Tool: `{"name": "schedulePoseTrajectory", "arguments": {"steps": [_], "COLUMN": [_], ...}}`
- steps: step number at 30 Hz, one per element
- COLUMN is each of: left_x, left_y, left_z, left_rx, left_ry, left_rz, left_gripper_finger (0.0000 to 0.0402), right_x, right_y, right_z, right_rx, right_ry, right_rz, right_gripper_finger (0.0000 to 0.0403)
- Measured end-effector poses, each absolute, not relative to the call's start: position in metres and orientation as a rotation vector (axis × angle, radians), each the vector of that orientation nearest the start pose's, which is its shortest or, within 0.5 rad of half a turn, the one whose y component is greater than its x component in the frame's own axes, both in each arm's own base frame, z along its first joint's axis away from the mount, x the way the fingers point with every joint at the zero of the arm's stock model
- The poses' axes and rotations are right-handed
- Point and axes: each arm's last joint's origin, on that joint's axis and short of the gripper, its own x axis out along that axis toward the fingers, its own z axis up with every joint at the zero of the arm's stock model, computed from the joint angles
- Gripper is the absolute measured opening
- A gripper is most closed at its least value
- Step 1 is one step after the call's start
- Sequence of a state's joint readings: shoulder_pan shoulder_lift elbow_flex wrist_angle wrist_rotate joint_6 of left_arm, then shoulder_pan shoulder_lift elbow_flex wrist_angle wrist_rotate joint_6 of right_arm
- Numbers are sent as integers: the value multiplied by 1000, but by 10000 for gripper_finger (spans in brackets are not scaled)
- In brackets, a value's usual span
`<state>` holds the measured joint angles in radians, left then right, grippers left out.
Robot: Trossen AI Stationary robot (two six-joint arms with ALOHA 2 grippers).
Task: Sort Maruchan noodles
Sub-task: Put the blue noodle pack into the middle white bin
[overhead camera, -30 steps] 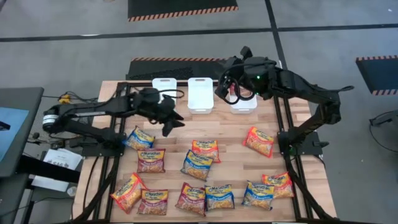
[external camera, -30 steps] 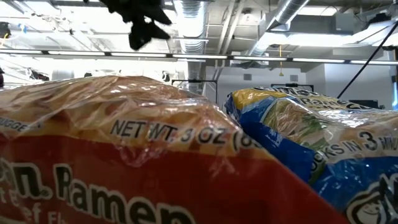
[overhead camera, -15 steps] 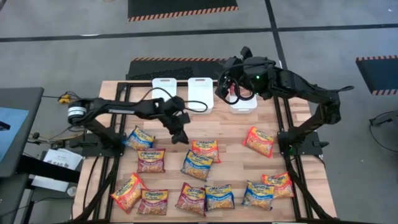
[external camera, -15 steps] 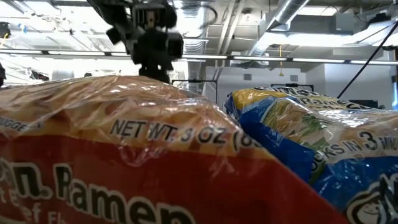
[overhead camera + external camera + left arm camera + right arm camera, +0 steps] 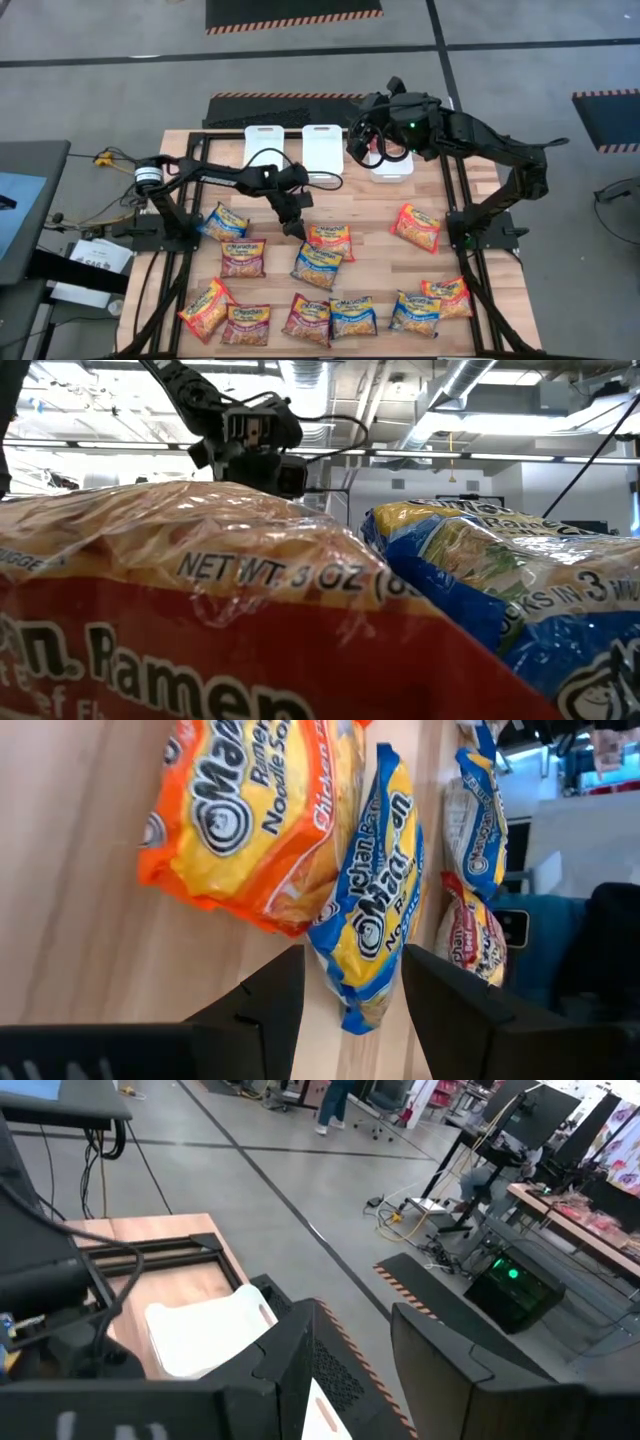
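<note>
We count 11 glossy flat Maruchan ramen packets (image 5: 318, 262) spread over the wooden slatted worktop (image 5: 370, 215), none in a bin. Orange, blue-and-yellow and dark red wrappers are mixed.

Left gripper (image 5: 296, 229) hangs over the packets at mid-worktop, just beside the orange chicken-flavour packet (image 5: 330, 240) and the blue-and-yellow packet (image 5: 316, 265) below it. In the left wrist view the jaws stand apart with nothing between them; the blue-and-yellow packet (image 5: 372, 915) shows in the gap and the orange one (image 5: 250, 820) lies beside it, overlapping its edge. We cannot tell whether the fingers touch either packet.

Right gripper (image 5: 372, 150) sits at the far edge over the right-hand one of 3 white rectangular plastic bins (image 5: 323, 151). In the right wrist view its jaws are parted and empty.

Low view: a dark red packet (image 5: 150, 620) and a blue-and-yellow packet (image 5: 510, 600) fill the foreground; the left arm's gripper (image 5: 265, 460) shows above and behind them.
</note>
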<state>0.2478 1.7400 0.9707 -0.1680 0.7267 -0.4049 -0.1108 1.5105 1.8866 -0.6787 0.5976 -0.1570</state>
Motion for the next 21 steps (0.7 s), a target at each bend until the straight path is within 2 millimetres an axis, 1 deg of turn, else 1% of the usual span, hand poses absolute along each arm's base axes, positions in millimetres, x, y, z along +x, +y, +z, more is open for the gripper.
{"name": "schedulePoseTrajectory", "arguments": {"steps": [4, 9, 16, 21], "left_x": [332, 333, 340, 346], "left_y": [63, 62, 54, 46], "left_z": [155, 152, 144, 133], "left_rx": [-830, -837, -823, -862], "left_ry": [951, 958, 945, 960], "left_rz": [-279, -299, -335, -372], "left_gripper_finger": [157, 157, 157, 157], "right_x": [294, 294, 294, 294], "right_y": [-49, -49, -49, -49], "right_z": [485, 485, 485, 485], "right_rx": [-223, -224, -224, -224], "right_ry": [355, 355, 357, 358], "right_rz": [-679, -679, -679, -679], "right_gripper_finger": [162, 162, 162, 162]}}
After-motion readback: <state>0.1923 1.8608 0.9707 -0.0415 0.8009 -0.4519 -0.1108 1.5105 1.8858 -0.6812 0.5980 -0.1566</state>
